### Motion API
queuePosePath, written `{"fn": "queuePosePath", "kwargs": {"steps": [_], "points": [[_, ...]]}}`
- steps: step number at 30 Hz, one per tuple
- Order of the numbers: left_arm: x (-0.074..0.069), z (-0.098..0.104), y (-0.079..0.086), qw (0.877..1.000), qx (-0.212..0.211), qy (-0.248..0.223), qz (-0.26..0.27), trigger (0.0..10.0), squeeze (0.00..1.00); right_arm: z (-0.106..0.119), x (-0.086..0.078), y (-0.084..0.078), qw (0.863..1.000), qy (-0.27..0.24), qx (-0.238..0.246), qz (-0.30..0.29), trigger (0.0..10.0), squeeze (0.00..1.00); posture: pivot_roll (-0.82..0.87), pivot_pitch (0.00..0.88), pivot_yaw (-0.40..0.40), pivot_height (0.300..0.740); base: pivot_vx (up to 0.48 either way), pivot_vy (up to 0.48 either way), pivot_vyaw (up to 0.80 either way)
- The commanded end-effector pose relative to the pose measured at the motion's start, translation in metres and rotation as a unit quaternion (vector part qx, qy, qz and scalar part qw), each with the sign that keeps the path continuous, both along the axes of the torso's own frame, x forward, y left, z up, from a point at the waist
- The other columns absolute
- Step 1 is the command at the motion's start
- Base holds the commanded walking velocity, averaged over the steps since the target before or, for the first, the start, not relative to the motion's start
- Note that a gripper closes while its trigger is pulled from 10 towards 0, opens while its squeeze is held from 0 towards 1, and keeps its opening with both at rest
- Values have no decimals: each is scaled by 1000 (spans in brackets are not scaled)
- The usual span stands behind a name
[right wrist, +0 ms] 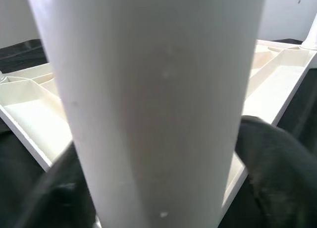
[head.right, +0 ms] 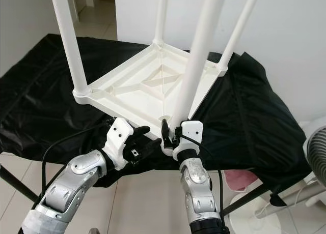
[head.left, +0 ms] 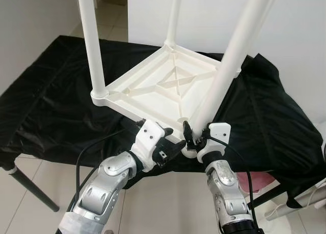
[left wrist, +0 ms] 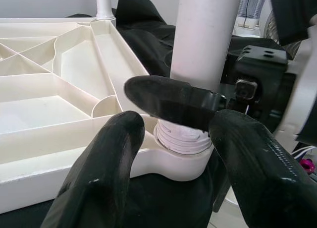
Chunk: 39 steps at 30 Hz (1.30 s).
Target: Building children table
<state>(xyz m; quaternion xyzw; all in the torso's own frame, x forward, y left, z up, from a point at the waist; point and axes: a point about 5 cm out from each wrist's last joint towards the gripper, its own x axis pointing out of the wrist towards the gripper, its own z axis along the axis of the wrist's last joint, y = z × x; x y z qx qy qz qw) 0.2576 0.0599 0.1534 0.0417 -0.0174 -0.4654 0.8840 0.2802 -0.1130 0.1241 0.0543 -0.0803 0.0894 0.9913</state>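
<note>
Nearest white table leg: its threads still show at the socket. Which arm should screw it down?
Right. The right gripper already has its fingers around the near white plastic leg just above the corner socket. The left gripper sits open beside that corner, holding nothing.

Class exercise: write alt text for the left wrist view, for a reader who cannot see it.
A white table leg stands in the corner socket of an upturned white table top, threads showing at its base. The left gripper brackets that socket, fingers apart, above black cloth.
</note>
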Motion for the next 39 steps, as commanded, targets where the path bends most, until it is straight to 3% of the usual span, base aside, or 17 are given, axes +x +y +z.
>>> {"fn": "queuePosePath", "kwargs": {"steps": [1,9,10,12,13,20,23,28,30,31,36,37,39], "points": [[0,1,-1,999,1,-6,32,10000,0,1,-2,-2,1000,-2,8,7,10000,1000,14,20,-126,740,0,0,0],[1,0,3,999,5,-1,51,10000,0,8,-2,-19,1000,-20,1,17,10000,1000,30,14,-144,740,0,0,0],[0,-1,5,998,9,-1,61,10000,0,9,-2,-22,1000,-20,8,16,10000,808,33,12,-144,740,0,0,0],[0,-1,5,998,9,-1,61,10000,0,9,-2,-22,1000,-20,8,16,10000,808,33,12,-144,740,0,0,0],[-1,-3,5,998,10,-1,68,10000,0,9,-3,-24,1000,-22,10,17,10000,0,46,15,-137,740,0,0,0],[-4,-2,9,997,13,-4,75,10000,0,7,-6,-27,999,-14,-3,40,10000,0,56,19,-141,740,0,0,0],[-4,-3,14,996,19,-13,80,10000,0,7,-7,-39,998,-14,-8,58,10000,0,54,25,-148,740,0,0,0],[-4,-3,15,996,19,-15,81,10000,0,8,-7,-43,998,-17,-7,67,10000,0,54,25,-149,740,0,0,0],[-5,-4,14,997,14,-13,69,10000,0,9,-7,-45,996,-18,-7,87,10000,0,46,33,-154,740,0,0,0],[-11,-3,11,999,0,0,34,10000,0,10,-6,-49,990,-13,-25,138,10000,0,21,32,-132,740,0,0,0],[-11,-3,11,999,0,0,34,10000,0,10,-6,-49,990,-13,-25,138,10000,0,21,32,-132,740,0,0,0],[-14,-3,9,1000,-9,9,10,10000,0,11,-5,-51,984,-8,-36,173,10000,0,18,36,-132,740,0,0,0],[-14,-3,9,1000,-9,9,10,10000,0,11,-5,-51,984,-8,-36,173,10000,0,18,36,-132,740,0,0,0]]}}
